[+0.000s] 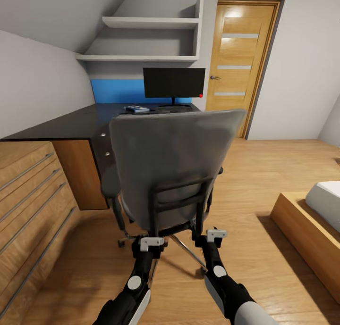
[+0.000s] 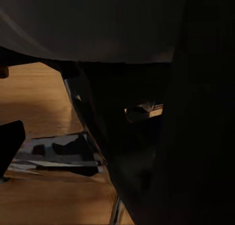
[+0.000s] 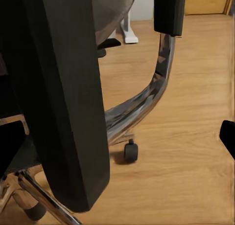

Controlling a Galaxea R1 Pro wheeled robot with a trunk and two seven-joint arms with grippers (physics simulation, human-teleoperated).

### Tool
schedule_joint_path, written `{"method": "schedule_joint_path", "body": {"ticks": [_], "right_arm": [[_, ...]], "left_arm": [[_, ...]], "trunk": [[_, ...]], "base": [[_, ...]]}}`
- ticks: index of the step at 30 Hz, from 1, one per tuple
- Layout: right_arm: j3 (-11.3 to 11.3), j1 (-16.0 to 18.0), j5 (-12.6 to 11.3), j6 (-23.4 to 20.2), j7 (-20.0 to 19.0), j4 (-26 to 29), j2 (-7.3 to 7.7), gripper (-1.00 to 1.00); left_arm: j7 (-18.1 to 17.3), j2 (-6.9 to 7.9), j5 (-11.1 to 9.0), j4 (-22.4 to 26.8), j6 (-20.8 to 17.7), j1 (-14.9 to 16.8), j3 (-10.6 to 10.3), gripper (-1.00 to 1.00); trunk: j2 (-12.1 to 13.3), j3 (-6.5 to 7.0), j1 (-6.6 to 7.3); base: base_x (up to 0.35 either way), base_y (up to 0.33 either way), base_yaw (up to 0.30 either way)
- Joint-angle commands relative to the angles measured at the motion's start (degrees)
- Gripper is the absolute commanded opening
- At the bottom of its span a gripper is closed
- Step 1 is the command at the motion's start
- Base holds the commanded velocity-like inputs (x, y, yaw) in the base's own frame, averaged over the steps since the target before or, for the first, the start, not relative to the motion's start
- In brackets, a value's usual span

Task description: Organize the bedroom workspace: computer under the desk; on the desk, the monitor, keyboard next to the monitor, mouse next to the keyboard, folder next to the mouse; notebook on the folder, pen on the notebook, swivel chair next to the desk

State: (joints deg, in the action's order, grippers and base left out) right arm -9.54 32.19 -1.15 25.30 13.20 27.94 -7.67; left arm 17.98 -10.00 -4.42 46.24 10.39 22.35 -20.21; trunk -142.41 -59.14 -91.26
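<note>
The grey swivel chair (image 1: 174, 160) stands with its back to me, in front of the dark desk (image 1: 71, 124). On the desk's far end a black monitor (image 1: 174, 82) stands, with a dark keyboard (image 1: 172, 110) at its foot and a small blue and white thing (image 1: 137, 109) beside it. My left gripper (image 1: 151, 243) and right gripper (image 1: 216, 234) are low at the chair's black back frame (image 3: 73, 102), one on each side. Both are open; the right fingers (image 3: 10, 144) straddle a frame bar. The backrest hides the chair's seat and whatever lies on it.
A wooden drawer unit (image 1: 28, 197) runs along the left. A bed with a wooden frame (image 1: 302, 230) is at the right. Wall shelves (image 1: 151, 57) hang over the desk, and a wooden door (image 1: 241, 56) is behind. The chair's chrome base and castor (image 3: 130, 150) rest on the wood floor.
</note>
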Motion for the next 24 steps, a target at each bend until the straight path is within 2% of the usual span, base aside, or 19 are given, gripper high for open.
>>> {"method": "schedule_joint_path", "body": {"ticks": [1, 9, 14, 24], "right_arm": [[0.23, 0.06, -1.04, 0.56, 2.14, 0.01, 0.11, 1.00], [0.23, 0.06, -1.04, 0.61, 2.18, 0.01, 0.11, 1.00], [0.23, 0.06, -1.03, 0.62, 2.18, 0.01, 0.11, 1.00], [0.23, 0.06, -1.04, 0.64, 2.16, 0.01, 0.11, 1.00]], "left_arm": [[0.65, 0.00, -0.15, 0.08, 0.28, 0.06, 2.54, 1.00], [0.65, 0.00, -0.09, 0.08, 0.32, 0.06, 2.54, 1.00], [0.65, 0.00, -0.11, 0.08, 0.33, 0.06, 2.54, 1.00], [0.65, 0.00, -0.15, 0.08, 0.33, 0.06, 2.54, 1.00]], "trunk": [[-0.03, -0.04, 0.02], [-0.03, -0.04, 0.02], [-0.03, -0.04, 0.02], [-0.03, -0.04, 0.02]], "base": [[0.000, -0.050, 0.000], [0.034, -0.071, 0.000], [0.164, -0.132, 0.000], [0.235, -0.010, 0.000]]}}
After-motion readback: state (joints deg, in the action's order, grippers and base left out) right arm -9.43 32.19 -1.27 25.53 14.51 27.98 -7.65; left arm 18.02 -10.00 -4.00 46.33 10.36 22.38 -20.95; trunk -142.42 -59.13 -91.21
